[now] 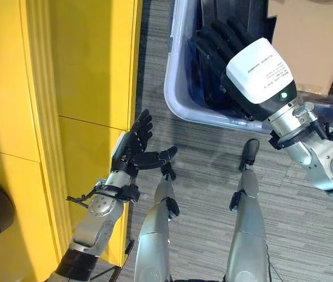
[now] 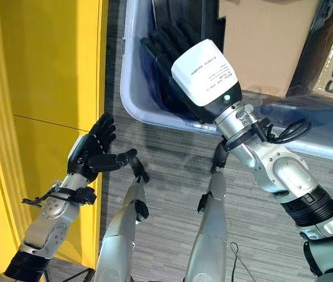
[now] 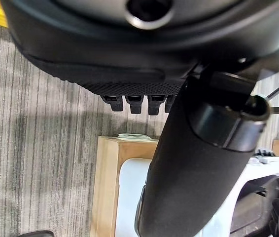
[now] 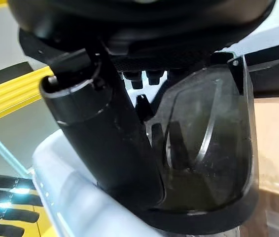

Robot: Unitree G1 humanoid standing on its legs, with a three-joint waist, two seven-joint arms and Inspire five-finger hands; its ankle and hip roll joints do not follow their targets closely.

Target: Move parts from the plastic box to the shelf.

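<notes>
At the far left stands the yellow shelf [image 1: 78,88], its panels filling the nine o'clock side of the head views. Just beside it, at about seven o'clock, the left hand [image 1: 132,144] hangs over the grey floor [image 1: 207,170] with its fingers straight and spread and the thumb stuck out toward three o'clock; it grasps nothing.

Toward one o'clock sits the plastic box [image 1: 181,97], pale and translucent with a rounded rim, resting on the floor. Inside it lie the parts [image 4: 203,148]: dark, glossy, curved shells with thin raised ribs, stacked together. Their long axis cannot be told from these views.

The right hand [image 2: 166,50] reaches into the box from four o'clock, its fingers extended toward eleven o'clock over the parts, released rather than clenched; whether the fingertips touch a part cannot be told. A cardboard box [image 2: 266,41] lies inside the plastic box at two o'clock.
</notes>
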